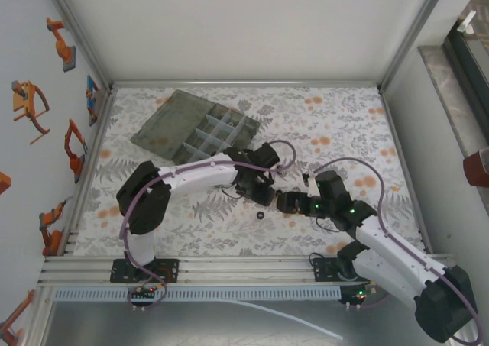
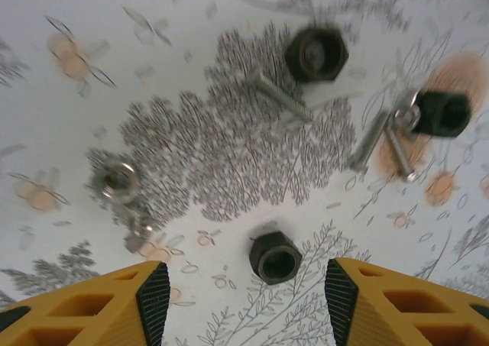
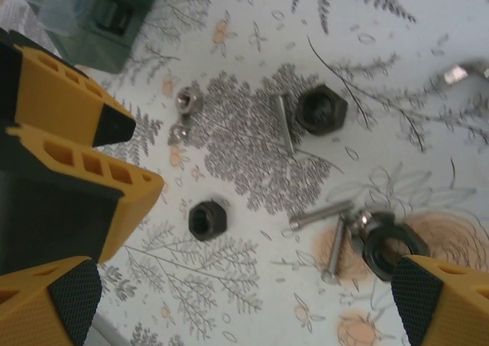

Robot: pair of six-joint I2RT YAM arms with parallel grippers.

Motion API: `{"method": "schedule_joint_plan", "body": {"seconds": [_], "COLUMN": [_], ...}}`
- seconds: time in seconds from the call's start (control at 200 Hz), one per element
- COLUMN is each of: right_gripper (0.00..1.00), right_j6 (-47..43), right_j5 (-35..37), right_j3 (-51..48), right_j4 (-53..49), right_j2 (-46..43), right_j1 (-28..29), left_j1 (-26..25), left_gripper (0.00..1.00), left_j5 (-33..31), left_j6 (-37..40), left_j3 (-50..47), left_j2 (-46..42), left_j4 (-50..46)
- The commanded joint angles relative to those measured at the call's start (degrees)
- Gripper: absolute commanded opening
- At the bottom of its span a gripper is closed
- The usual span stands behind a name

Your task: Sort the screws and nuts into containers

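The left end effector point(image 2: 246, 299) is hanging released over a black nut point(image 2: 275, 258), not grasping it.
The right end effector point(image 3: 246, 304) is also standing wide, holding nothing. Other nuts point(image 2: 315, 53) and several screws point(image 2: 283, 94) are lying loose on the tabletop point(image 2: 229, 25), well apart from the containers point(image 1: 218, 132), so I judge most sorting is remaining.

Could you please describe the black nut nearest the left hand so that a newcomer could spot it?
On the floral table, look where the two arms meet, nearer than the grey box. One black hex nut lies just ahead of the gap between the left hand's yellow fingers. Unlike the other two black nuts, it lies alone, with no silver screw beside it.
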Motion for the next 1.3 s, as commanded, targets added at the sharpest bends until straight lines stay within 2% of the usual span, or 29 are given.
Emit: {"method": "schedule_joint_plan", "body": {"seconds": [0.0, 0.165, 0.325, 0.496, 0.906, 1.026, 1.297], "right_gripper": [0.99, 0.99, 0.99, 0.99, 0.99, 0.99, 0.99], "right_j6": [2.2, 2.2, 3.0, 2.6, 2.4, 2.3, 1.7], "right_j5": [-0.4, 0.3, 0.4, 0.6, 0.1, 0.0, -1.0], "right_j3": [-1.7, -3.2, -4.2, -3.9, -3.6, -3.2, -1.5], "right_j4": [-3.9, -8.5, -9.3, -8.8, -6.1, -5.7, -1.4], "right_j2": [-5.2, -11.5, -13.9, -12.9, -9.8, -8.9, -4.3], "right_j1": [0.6, 0.6, 0.6, 0.6, 0.6, 0.6, 0.6], "left_j1": [-1.6, -3.2, -4.2, -4.6, -4.6, -4.6, -1.0], "left_gripper": [0.57, 0.56, 0.56, 0.54, 0.37, 0.26, 0.23], "left_j5": [1.7, 1.9, 1.8, 0.8, -1.0, -2.5, -3.7], "left_j6": [-2.2, -2.2, -2.2, -2.3, -1.7, -2.1, -3.7], "left_j3": [2.5, 6.8, 8.4, 9.5, 12.1, 12.1, 5.1], "left_j2": [2.3, 7.0, 9.3, 11.2, 15.4, 14.6, 3.4], "left_j4": [-6.4, -11.0, -12.0, -13.3, -14.5, -13.7, -8.5]}}
